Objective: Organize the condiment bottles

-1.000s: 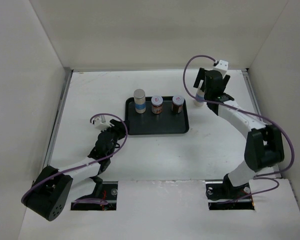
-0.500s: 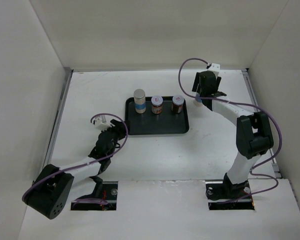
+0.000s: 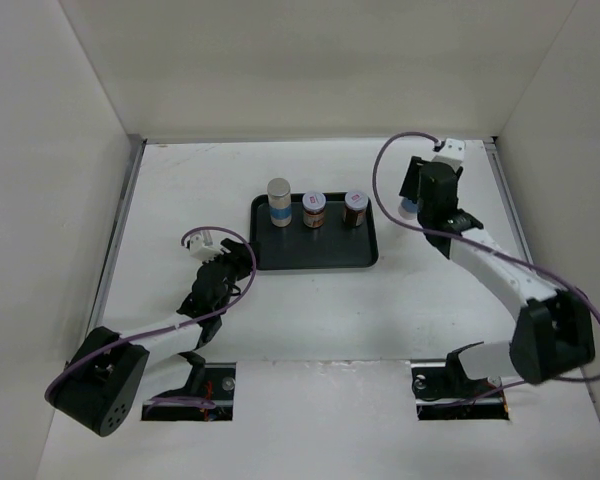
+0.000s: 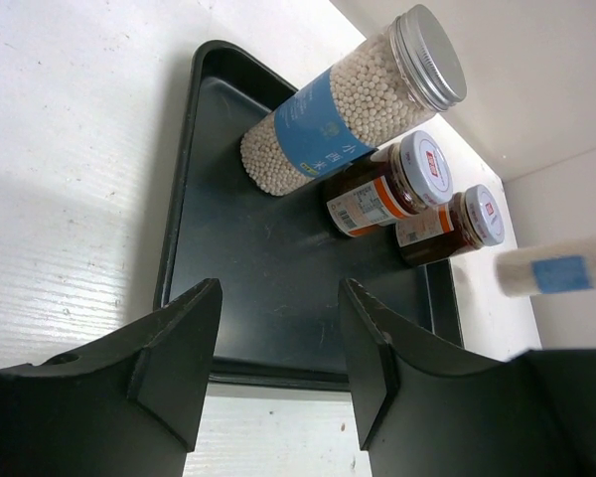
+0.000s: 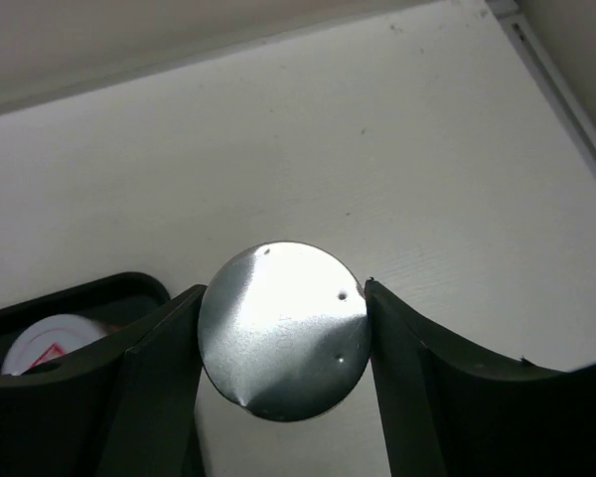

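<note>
Here the right gripper point(image 5: 283, 298) has its fingers pressed on both sides of the fourth bottle point(image 5: 278, 343), a tall pale one seen cap-on, so its long axis is upright. It sits just off the tray's point(image 3: 320, 258) far right corner; whether it is lifted cannot be told. The tray lies to the robot's left of it, and the right arm is much nearer. The left gripper point(image 4: 276, 333) hangs partly open and empty at the tray's near left corner. Four bottles in all: one tall pale bottle point(image 3: 279, 198) and two brown jars point(image 3: 314, 209) point(image 3: 355, 208) in a row on the tray.
</note>
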`<state>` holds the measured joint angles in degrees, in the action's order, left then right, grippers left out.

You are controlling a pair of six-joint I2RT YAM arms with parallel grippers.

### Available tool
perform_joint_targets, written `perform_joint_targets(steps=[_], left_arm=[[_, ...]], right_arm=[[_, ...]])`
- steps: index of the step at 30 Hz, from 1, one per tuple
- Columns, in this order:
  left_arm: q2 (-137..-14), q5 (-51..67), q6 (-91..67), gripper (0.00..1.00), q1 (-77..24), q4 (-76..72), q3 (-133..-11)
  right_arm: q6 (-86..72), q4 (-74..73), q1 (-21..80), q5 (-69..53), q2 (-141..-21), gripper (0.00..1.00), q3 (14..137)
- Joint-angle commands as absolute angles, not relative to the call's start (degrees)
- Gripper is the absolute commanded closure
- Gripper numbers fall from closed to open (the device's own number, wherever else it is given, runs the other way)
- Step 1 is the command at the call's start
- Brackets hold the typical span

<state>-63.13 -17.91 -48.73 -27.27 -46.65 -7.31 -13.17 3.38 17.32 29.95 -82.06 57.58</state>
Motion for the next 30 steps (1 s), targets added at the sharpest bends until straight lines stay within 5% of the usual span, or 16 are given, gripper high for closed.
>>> perform_joint_targets(steps=[1, 10, 18, 20, 23, 30], left_arm=[[-63.0, -18.3, -49.4, 0.51, -26.9, -49.7, -7.4], [-62.1, -19.0, -48.3, 0.44, -27.6, -49.3, -7.8], [-59.6, -22.8, -45.8, 0.19, -29.0, -48.6, -7.6], [-59.6, -22.9, -45.8, 0.00, -29.4, -48.6, -7.5], [-60.6, -23.3, -44.7, 0.00, -29.7, -48.6, -8.1], [-61.3, -22.9, -44.5, 0.00, -31.2, -48.4, -8.8]], right_arm=[[-13.3, 8.7, 22.5, 31.7, -70.9, 0.47, 55.6], [-16.7, 7.8, 35.5, 30.9, -66.7, 0.47, 49.7], [-15.9, 15.3, 38.8, 30.0, -76.0, 0.47, 48.4], [-15.9, 16.5, 38.9, 29.9, -77.3, 0.47, 48.1], [-15.9, 16.6, 39.5, 30.2, -78.9, 0.45, 47.4], [-17.0, 16.3, 40.1, 31.5, -78.2, 0.03, 45.5]])
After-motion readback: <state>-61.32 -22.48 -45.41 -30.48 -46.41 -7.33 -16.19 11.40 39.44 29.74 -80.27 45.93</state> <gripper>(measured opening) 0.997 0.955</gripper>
